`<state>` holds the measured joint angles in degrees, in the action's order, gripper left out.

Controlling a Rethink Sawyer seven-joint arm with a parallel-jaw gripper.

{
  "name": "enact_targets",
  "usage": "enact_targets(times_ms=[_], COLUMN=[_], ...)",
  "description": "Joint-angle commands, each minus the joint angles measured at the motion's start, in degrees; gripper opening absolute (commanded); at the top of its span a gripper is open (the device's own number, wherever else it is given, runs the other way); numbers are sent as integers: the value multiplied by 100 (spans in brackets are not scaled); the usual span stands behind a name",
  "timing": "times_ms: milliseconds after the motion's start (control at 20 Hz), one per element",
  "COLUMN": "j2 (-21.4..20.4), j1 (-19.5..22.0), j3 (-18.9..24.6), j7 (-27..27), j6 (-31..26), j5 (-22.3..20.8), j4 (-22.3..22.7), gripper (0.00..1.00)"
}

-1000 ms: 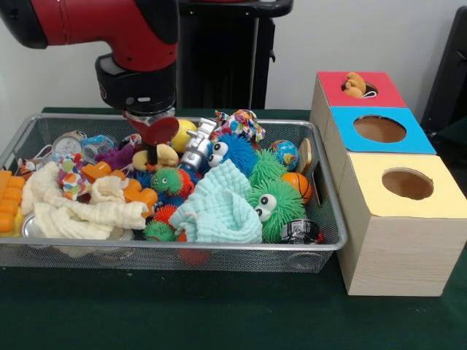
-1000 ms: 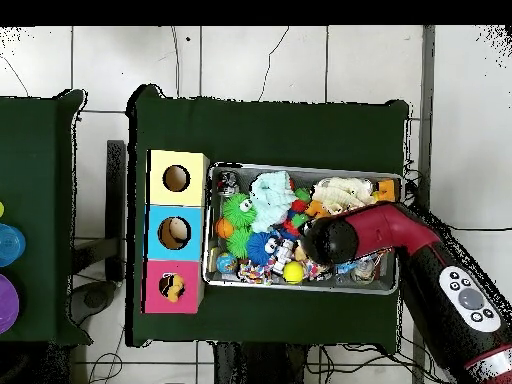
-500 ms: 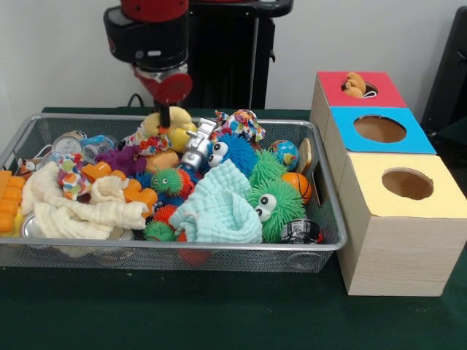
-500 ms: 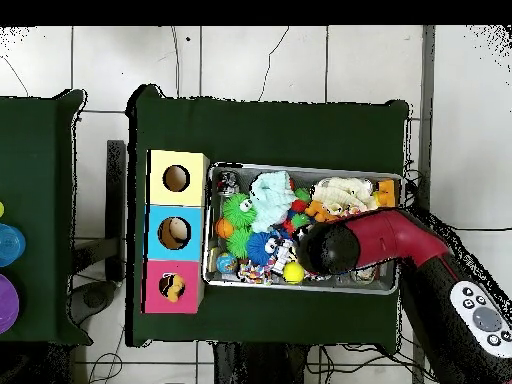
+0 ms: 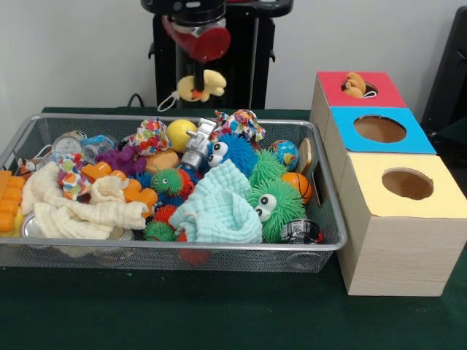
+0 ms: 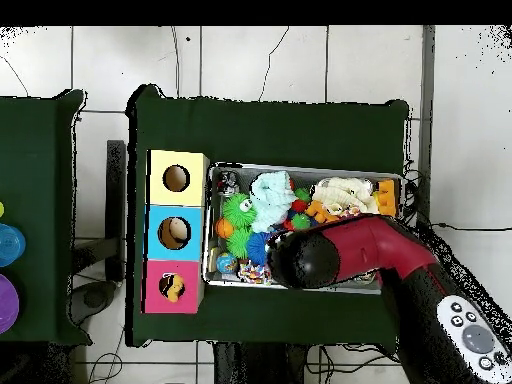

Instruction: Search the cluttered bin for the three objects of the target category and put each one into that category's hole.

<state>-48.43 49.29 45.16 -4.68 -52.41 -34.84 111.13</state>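
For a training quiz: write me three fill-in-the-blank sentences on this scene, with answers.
1. The gripper holds a small ____ plush toy above the bin.
2. A similar toy sits in the ____ box's hole.
3. The box nearest the camera has a ____ top.

Answers: yellow; red; yellow

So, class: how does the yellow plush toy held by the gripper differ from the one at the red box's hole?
The held plush toy hangs in the air above the bin; the other plush toy rests in the red box hole. The held one looks yellower, the other more tan. Both have a white loop.
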Motion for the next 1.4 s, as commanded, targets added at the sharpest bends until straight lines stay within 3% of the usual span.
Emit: enact_targets(times_ms=[50, 250, 500, 650, 1050, 1200, 1400], j2=[-325, -159, -228, -428, -1470, -1524, -1450], j1=[-531, -1122, -1683, -1709, -1456, -1356, -1636], j3=[-230, -768, -1144, -1182, -992, -952, -1160], j7=[2660, 3429, 3855, 3903, 3405, 3232, 3635], j6=[1367, 2180, 2519, 2485, 1403, 1417, 1605], j5=[546, 712, 1165, 1378, 2002, 1982, 1825], j4=[750, 679, 680, 838, 1242, 1363, 1456], gripper=[0, 0, 0, 0, 0, 0, 0])
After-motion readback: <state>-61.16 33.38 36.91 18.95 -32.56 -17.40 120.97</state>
